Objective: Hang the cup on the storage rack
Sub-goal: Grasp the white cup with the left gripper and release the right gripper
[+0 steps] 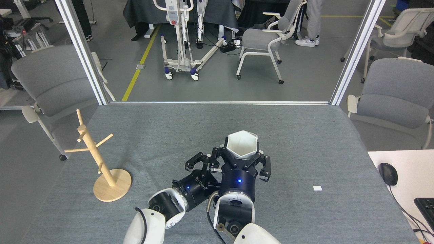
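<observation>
I have the cup [241, 144] clamped in my right end effector [240, 156], rim up, raised over the middle of the grey worktop [190, 128]. My left end effector [198, 162] sits just beside it on the left with its fingers spread, holding nothing. The storage rack [98, 159] stands well apart, near the worktop's left edge, upright on its round base.

This looks to me like a handover to the arm nearer the rack. To do it well, I would bring the left fingers around the cup's flat sides, not its corners, so the pads seat squarely. I cannot see the handle from here, so I want to know which way it faces before I commit, because it has to end up clear of the fingers and free to slide over a peg. I would release the right grip only once the left has firmly closed, and keep the cup level throughout the exchange.
</observation>
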